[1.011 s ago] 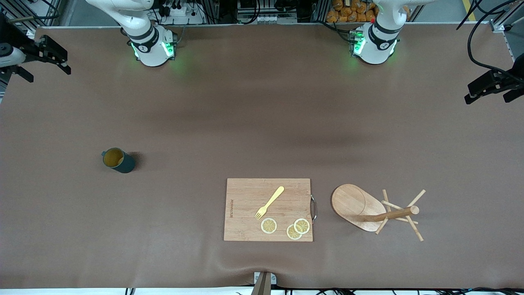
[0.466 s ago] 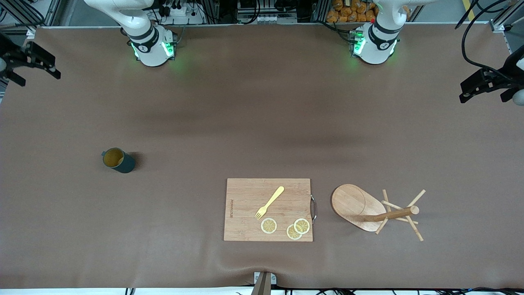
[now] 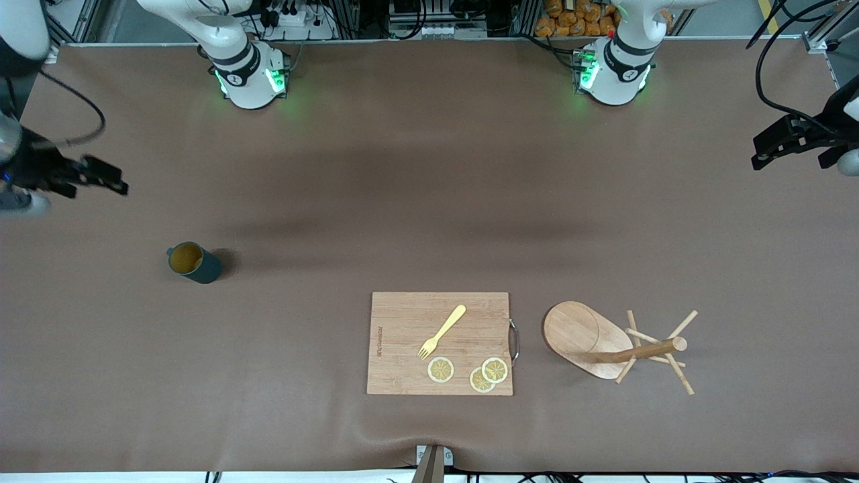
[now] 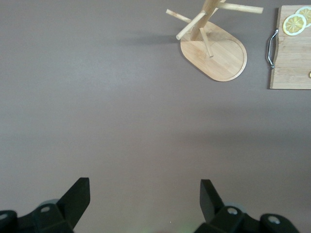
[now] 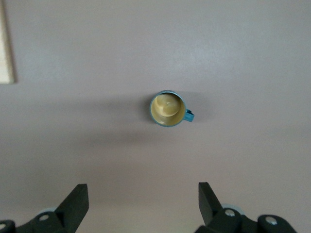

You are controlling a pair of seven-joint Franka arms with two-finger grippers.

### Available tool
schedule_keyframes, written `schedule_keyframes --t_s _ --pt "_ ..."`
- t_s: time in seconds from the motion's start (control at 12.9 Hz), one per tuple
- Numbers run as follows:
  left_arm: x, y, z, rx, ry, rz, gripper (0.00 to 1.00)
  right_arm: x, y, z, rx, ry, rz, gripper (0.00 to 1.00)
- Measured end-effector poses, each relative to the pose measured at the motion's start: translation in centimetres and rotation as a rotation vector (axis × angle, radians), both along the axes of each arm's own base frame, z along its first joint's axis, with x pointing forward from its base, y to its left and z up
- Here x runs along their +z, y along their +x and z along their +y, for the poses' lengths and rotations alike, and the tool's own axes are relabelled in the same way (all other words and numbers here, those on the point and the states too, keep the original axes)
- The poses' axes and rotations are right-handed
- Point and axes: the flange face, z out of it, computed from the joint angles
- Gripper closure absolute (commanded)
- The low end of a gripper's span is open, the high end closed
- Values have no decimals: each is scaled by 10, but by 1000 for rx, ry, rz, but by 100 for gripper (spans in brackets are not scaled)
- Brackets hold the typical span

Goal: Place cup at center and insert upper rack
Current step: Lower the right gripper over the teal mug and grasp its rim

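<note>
Right pincer (image 3: 107, 180) hangs over the desk's (image 3: 402, 188) edge at the right arm's end, empty, jaws wide apart; left pincer (image 3: 772, 144) likewise at the left arm's end. The cup (image 3: 193, 262) stands upright toward the right arm's end; the upper rack (image 3: 607, 345) stands beside the cutting board (image 3: 409, 329). Left wrist view: spread fingers (image 4: 75, 199), the rack. Right wrist view: spread fingers (image 5: 75, 201), the cup's yellow inside.

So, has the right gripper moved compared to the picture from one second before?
Yes. The right gripper now shows lower in the front view, closer to the cup, which stands where it was.
</note>
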Motion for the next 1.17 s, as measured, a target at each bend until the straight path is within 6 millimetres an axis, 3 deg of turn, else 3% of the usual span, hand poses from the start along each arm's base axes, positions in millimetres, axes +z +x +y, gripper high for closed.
schedule_keyframes --t_s 0.23,0.47,0.93,1.01,1.09,1.17 --pt "-1 0 0 0 0 1 0 -75 36 20 -157 -30 75 0" --pt "-1 1 -2 -2 -10 1 0 -145 55 20 -237 -55 107 0" --pt "-4 2 -14 -20 -22 7 0 -243 48 15 -264 -76 134 0" --pt "-5 2 -15 -23 -22 9 0 -259 48 14 -269 -81 143 23" --pt "-5 2 -16 -24 -22 10 0 -274 47 12 -275 -87 151 51" --pt "-7 3 -16 -24 -22 13 0 -286 47 12 -283 -91 158 67"
